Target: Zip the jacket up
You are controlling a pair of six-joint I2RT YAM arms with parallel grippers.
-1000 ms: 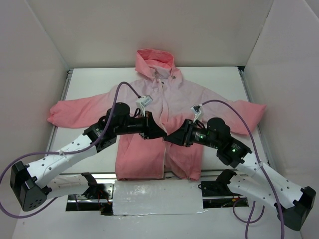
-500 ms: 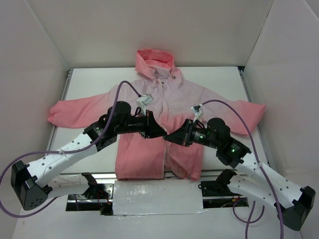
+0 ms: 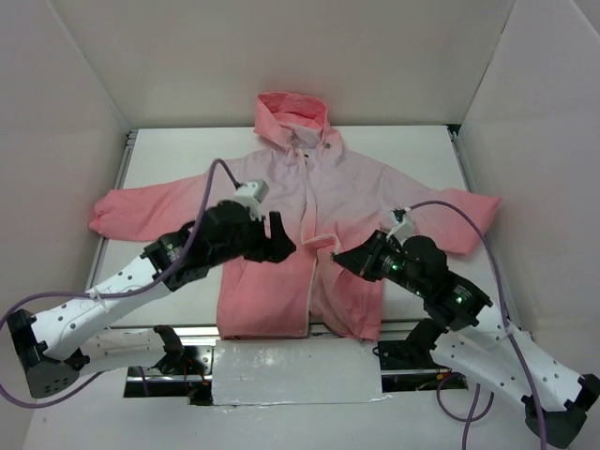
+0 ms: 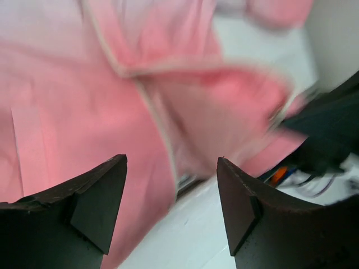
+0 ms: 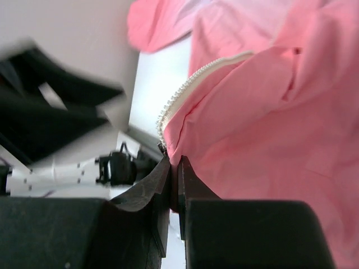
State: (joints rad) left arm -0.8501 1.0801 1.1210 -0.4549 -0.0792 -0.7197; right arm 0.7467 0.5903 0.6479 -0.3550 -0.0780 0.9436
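White walls on three sides, pale table below. Starting at the right gripper: pressed tight on the toothed zipper edge, low on the front panel of that arm's side. Over to the left gripper: spread wide, holding nothing, hovering above the other front panel just beside the opening. Out from there to the jacket: flat on its back across the table, hood toward the far wall, sleeves flung out both ways, hem at the near edge. Open low down; higher up, hard to tell.

Risky spot, judging from here. Only a thin pinch on one zipper half, so likely to slip under any tug. Nothing pinning the other half, so easy to drag the whole garment and lose the line-up.

Against a second ago: left gripper no longer shut and nose to nose with the right at the centre front, now let go and pulled back to its own side. Right gripper drawn outward and nearer, taking the edge along.
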